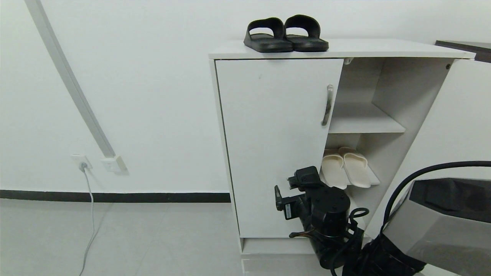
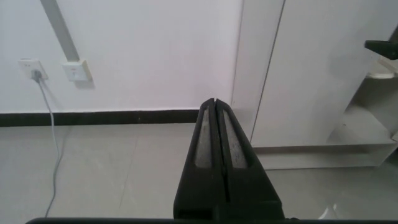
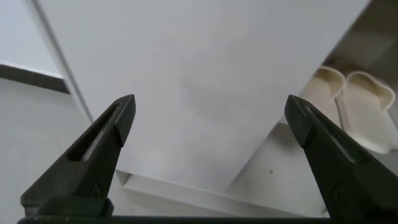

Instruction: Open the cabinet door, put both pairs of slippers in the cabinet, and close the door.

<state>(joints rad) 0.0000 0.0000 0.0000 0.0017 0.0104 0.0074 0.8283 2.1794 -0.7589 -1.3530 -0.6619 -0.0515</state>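
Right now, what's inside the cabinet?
In the open right half of the cabinet, white slippers sit on the lower shelf, beneath the upper shelf. The closed left door covers the rest, so what is behind it cannot be seen.

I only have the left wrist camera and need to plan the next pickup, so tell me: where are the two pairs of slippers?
Observer: The black slippers sit side by side on top of the cabinet.
Operator: And the other pair?
Observer: The cream slippers lie on a lower shelf in the cabinet's open right half.
Operator: Is the right pincer free?
Observer: Yes, the right pincer is open and empty, low in front of the closed left door.
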